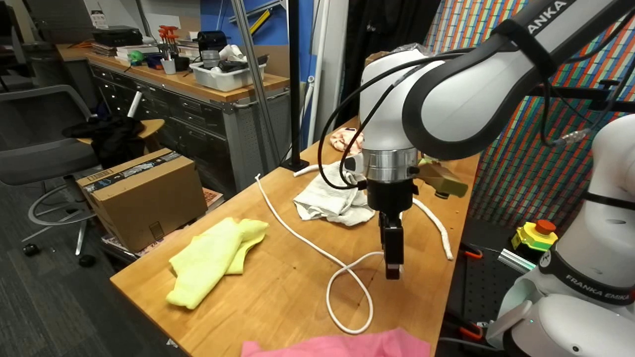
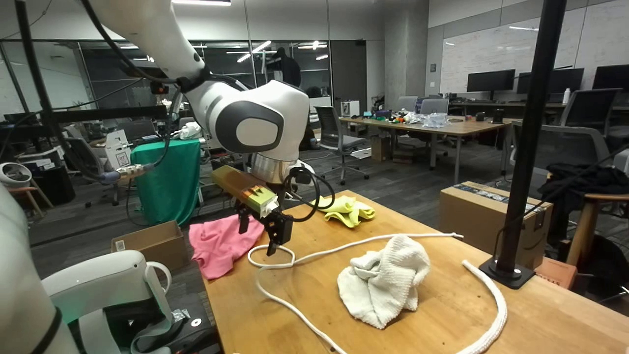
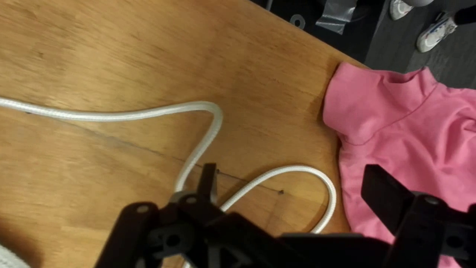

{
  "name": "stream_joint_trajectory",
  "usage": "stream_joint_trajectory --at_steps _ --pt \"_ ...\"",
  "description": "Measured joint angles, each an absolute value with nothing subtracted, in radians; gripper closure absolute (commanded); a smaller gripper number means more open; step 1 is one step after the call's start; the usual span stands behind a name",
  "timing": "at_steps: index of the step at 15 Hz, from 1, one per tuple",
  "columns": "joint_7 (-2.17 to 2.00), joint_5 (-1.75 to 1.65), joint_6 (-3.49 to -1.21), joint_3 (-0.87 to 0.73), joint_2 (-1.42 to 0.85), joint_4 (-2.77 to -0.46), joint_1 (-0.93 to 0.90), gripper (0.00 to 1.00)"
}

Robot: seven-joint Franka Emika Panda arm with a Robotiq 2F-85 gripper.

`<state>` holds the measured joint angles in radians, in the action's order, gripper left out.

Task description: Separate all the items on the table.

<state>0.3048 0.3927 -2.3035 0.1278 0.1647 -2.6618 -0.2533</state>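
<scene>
Our gripper [image 3: 290,180] hangs spread over the thin white rope [image 3: 96,116], whose loop lies just beside the pink cloth [image 3: 412,137] by the robot-side edge of the worktop [image 1: 292,307]. Closing here, we could pinch two strands and cinch a knot, or snag the cloth. In the wrist view the gripper hides the strands' crossing; its height we cannot judge.

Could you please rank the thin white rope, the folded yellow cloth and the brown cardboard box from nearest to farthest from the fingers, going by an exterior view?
In an exterior view, from the fingers:
1. Thin white rope: looped close by them.
2. Folded yellow cloth: leftward, on the table.
3. Brown cardboard box: farther left, off the table.
</scene>
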Motion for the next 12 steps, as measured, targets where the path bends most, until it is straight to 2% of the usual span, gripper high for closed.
stream_joint_trajectory --at_steps 12 --pt "0.305 0.507 -2.282 0.201 0.152 -2.645 -0.328 0.0"
